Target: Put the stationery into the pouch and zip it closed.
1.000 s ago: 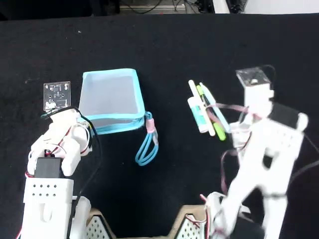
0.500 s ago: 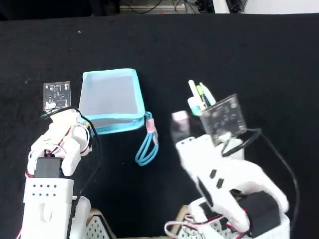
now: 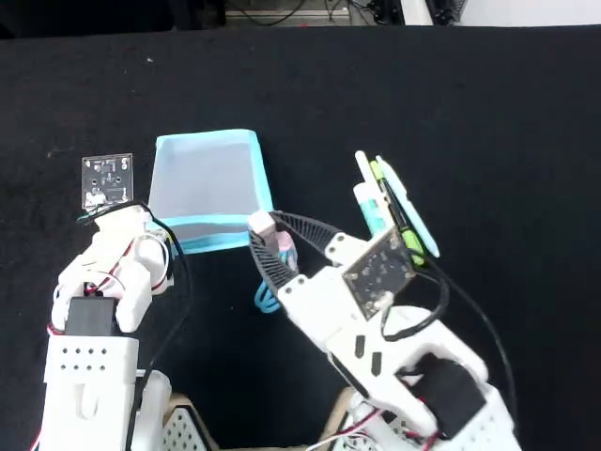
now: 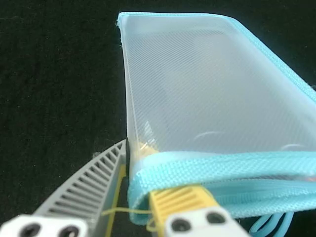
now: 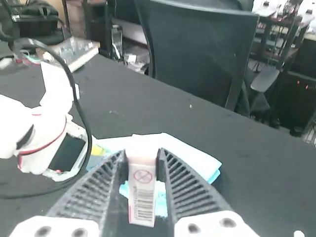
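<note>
So: black table (image 3: 451,103) takes up nearly the whole high view, matte cloth surface, with a strip of floor and cables along the far edge. Room behind it in the right wrist view: dark office chair (image 5: 197,49) pushed up to the table's far side, cluttered desks further back. Right arm (image 3: 376,329) lies diagonally across the middle of the table and the left arm (image 3: 94,319) sits at the near left corner. Pouch (image 3: 207,183) lies flat at left-centre, translucent mesh with teal trim, opening edge facing the arms. Left gripper (image 4: 143,187) is clamped onto the near left corner of that teal edge, the yellow finger inside under the edge and the grey one outside, so it is closed on the pouch (image 4: 207,98). Pens (image 3: 385,202), a white, green and light blue bundle, lie on the table right of the pouch and well apart from it, near ends hidden under the right arm. Right gripper (image 5: 141,158) has its jaws pinched on a white block (image 5: 142,185), held high, seen from above in line with the pouch's near right corner; same block (image 3: 266,224) shows at the zipper end in the high view. Blue loop strap (image 3: 266,299) hangs from that corner, partly under the right arm. Small circuit board (image 3: 106,178) sits on the left arm's wrist.
</note>
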`<state>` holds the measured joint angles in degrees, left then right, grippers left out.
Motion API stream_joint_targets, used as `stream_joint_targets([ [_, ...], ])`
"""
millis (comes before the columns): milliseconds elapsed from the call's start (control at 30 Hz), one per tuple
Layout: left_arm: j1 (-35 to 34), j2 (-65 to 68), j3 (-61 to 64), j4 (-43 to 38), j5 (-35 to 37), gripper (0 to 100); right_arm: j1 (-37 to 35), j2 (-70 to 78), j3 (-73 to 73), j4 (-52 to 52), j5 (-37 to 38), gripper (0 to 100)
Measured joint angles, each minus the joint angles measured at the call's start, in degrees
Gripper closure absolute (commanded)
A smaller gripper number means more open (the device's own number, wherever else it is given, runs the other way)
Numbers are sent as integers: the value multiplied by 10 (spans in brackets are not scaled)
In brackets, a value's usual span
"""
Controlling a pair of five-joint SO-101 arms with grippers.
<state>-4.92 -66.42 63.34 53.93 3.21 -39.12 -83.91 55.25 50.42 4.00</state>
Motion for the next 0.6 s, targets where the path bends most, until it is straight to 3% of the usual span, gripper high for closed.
stream_joint_targets([
  [600,0,0,0,0,0,970,-70,-131,295,-282,0,987],
])
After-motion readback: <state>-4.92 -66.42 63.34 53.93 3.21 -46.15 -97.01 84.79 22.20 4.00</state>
